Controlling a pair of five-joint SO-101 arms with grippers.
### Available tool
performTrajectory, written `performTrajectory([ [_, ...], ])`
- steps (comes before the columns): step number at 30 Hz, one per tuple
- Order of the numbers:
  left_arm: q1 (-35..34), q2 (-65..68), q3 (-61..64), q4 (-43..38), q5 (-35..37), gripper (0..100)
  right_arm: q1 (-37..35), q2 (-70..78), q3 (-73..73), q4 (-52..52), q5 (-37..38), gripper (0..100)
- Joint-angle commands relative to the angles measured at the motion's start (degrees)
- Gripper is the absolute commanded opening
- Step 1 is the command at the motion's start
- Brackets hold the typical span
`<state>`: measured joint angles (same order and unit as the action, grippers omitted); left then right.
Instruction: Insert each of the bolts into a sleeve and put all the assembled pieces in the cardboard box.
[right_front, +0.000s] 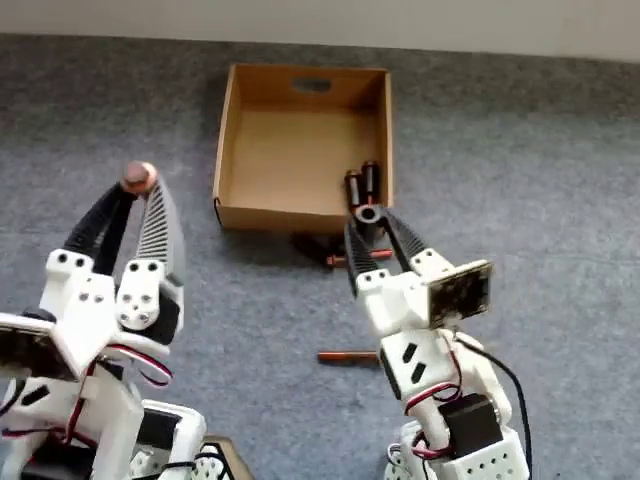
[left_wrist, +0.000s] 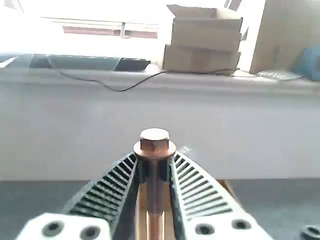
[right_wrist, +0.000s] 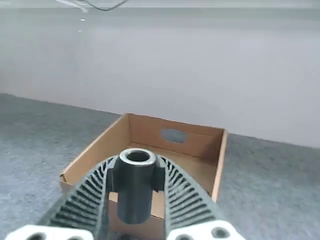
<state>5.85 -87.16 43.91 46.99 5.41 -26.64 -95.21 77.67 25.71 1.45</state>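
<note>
**1. Containers**
- Cardboard box (right_front: 226, 140): open-top and shallow, on the bench just beyond the right pincer. Slot cut-out in far wall.
- Contents: 2 assembled pieces (right_front: 352, 187), dark w/ reddish ends. They lie side by side against the wall on the right arm's side, near the front corner.

**2. Surface / room**
- Bench (right_front: 560, 180): grey carpet-like cover.
- Loose bolt (right_front: 347, 355): copper colour, lying flat beside the right arm's body, well short of the box.
- Second loose bolt (right_front: 362, 256): lying flat just in front of the box's front wall, partly under the right pincer.
- Beyond the bench: pale wall (right_wrist: 200, 65).
- Far bkgd in left wrist view: stacked cartons (left_wrist: 202, 42) on a ledge, and a dark cable (left_wrist: 107, 84) trailing along it.

**3. Pincers**
- Left pincer (right_front: 140, 190): off to the box's left, apart from it. Fingers are clamped on a copper bolt (left_wrist: 154, 145). The shank runs between the ribbed fingers, and the flanged hex head sticks out past the tips.
- Right pincer (right_front: 367, 225): tips at the box's front wall, near the corner w/ the assembled pieces. Fingers are clamped on a dark grey sleeve (right_wrist: 134, 185), a hollow tube w/ its open bore showing past the tips.
- Copper bolt and sleeve are well apart.
</note>
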Motion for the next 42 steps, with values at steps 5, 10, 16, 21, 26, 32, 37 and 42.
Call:
performTrajectory([
  [5,19.3,16.3,-7.3,-7.1,2.8,1,-4.5,-0.1,8.1,-12.3,5.5,0.5],
  [10,21.6,21.8,-7.2,-11.5,2.8,1,-1.0,-0.6,9.0,-12.5,5.5,0.5],
  [16,24.7,27.7,-6.0,-16.4,2.9,1,3.8,-0.6,8.9,-12.6,-1.7,0.5],
  [21,25.4,32.8,-6.0,-22.3,2.9,1,4.5,-0.6,8.9,-12.6,-1.1,0.5],
  [26,27.5,35.5,-6.2,-24.0,3.1,1,4.5,-0.6,8.9,-12.5,-1.1,0.5],
  [32,27.8,39.4,-6.4,-26.5,3.1,1,4.5,-0.6,9.0,-12.5,-1.1,0.5],
  [37,28.3,40.7,-6.4,-27.1,3.1,1,4.5,-0.6,9.2,-12.5,-1.1,0.5],
  [42,30.0,40.9,-6.5,-29.4,3.1,1,4.5,-0.6,9.2,-12.5,-1.1,0.5],
])
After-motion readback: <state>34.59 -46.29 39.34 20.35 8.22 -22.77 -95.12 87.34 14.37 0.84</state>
